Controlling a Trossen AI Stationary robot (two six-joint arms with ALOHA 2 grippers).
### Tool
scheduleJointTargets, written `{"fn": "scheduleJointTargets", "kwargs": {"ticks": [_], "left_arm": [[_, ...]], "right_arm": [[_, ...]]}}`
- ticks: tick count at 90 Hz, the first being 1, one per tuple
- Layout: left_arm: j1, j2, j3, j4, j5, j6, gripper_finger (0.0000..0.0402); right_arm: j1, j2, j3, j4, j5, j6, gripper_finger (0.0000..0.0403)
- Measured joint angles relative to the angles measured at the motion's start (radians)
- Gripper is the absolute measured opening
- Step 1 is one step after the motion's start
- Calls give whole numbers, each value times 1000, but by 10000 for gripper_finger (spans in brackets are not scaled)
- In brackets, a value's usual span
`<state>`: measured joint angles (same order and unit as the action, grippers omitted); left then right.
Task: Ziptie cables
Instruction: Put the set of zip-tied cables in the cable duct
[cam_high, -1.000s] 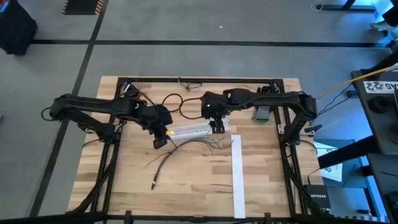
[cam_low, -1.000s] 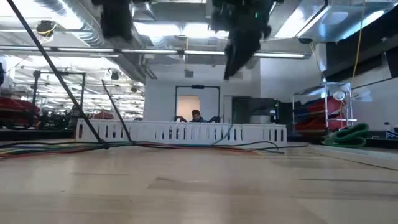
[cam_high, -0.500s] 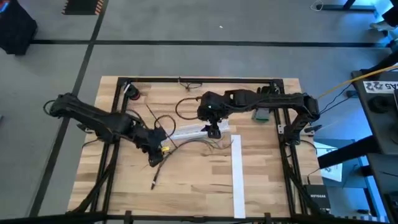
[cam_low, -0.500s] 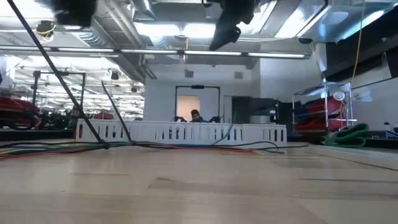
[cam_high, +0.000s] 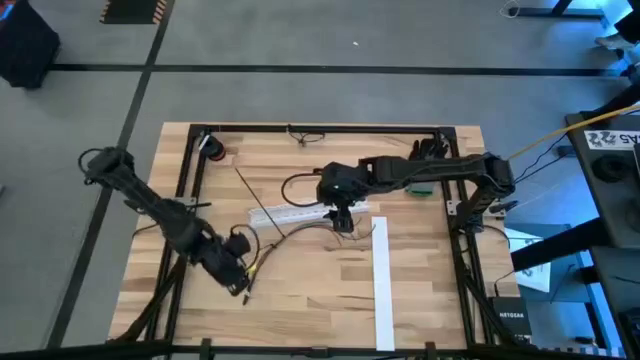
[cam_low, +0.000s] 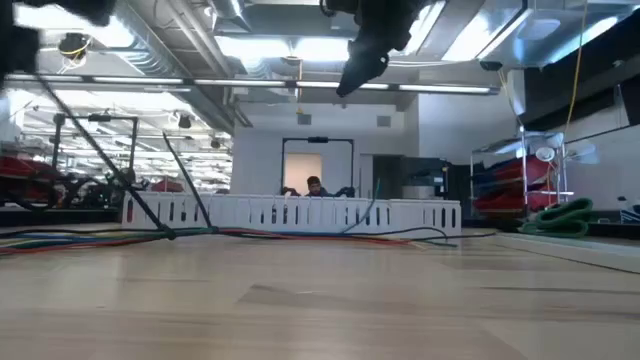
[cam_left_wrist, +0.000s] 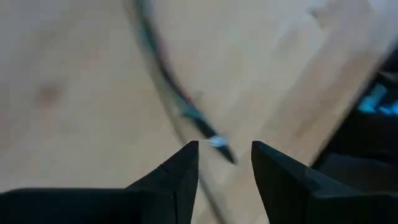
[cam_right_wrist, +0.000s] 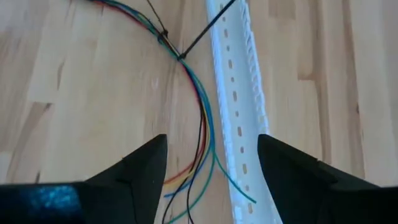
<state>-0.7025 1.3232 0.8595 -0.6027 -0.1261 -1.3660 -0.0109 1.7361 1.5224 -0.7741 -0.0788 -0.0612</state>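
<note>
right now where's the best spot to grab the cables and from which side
Probably just past the zip tie knot, where the cables run together as one narrow bundle before fanning into loose ends. Come straight down from above with the right end effector, already open over them, fingers astride the bundle; the white slotted strip lies close alongside.

- This is a robotics lab or workshop on an open industrial floor, not a home or an office.
- A butcher-block counter stands on a bare grey concrete floor marked with dark tape lines.
- Overhead run exposed ducts and pipes and long strip lights.
- Behind the counter a person sits in a framed opening.
- Metal racks line the side, and a small green bundle lies on the counter.
</note>
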Motion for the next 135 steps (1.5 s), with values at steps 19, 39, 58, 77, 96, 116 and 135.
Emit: {"fn": "scheduleJointTargets", "kwargs": {"ticks": [19, 39, 58, 77, 96, 116, 135], "left_arm": [[-24, 120, -102, 171, -5, -112, 141], [-16, 262, -101, 229, -28, -146, 141], [-18, 320, -97, 291, -56, -154, 141], [-12, 343, -92, 221, -75, -220, 105], [-12, 344, -94, 203, -85, -198, 13], [-10, 315, 0, 34, -47, -87, 4], [-10, 207, 192, -249, -34, 9, 1]], "right_arm": [[-2, 0, -32, 17, 0, 4, 243], [-2, 0, -34, 41, 37, 5, 243], [-2, 0, -34, 70, 39, 5, 243], [-3, 0, -34, 98, 42, 5, 243], [-3, 0, -34, 134, 62, 1, 243], [-3, 0, -33, 119, 69, 0, 243], [-3, 1, -12, 113, 49, -68, 243]]}}
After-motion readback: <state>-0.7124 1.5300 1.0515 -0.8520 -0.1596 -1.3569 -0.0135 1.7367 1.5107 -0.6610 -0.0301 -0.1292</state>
